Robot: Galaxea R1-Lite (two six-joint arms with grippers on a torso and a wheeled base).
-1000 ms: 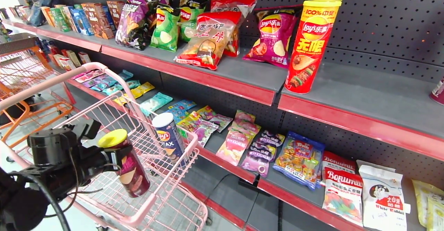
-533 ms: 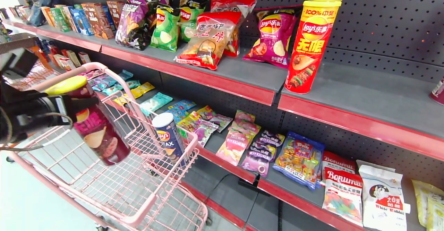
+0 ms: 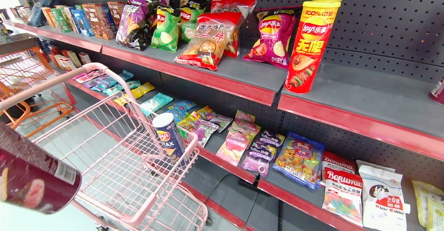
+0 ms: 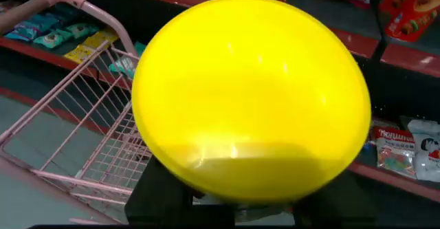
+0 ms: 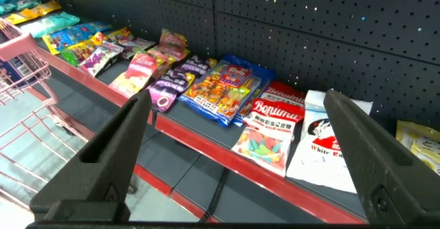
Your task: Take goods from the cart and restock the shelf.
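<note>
1. The maroon chip can [image 3: 31, 179] has come up out of the pink cart [image 3: 138, 220]. A second ago it hung low inside the basket. Half a second ago it was above the rim near the handle. Now it lies tilted at the near left edge of the head view, close to the camera and clear of the wire sides.
2. The left hand [image 4: 240, 208] has carried it there. In its wrist view the can's yellow lid [image 4: 251, 98] sits right in front of the lens, with dark finger parts under it on both sides, so the hand looks to be pinching the can just below the lid.
3. The right hand [image 5: 234, 160] has its fingers spread wide with nothing between them. It faces the candy bags [image 5: 227, 91] on the lower shelf [image 5: 199, 143].
4. The blue chip can [image 3: 169, 139] has not shifted and stands in the cart's far corner. The red-and-yellow chip can [image 3: 308, 47] stands as before on the upper shelf [image 3: 364, 95].
5. The pick seems done, and the carry to the shelf is the step in hand. The bare stretch of upper shelf beside the red-and-yellow can looks like a fitting spot. The blue can is left for a later trip.
</note>
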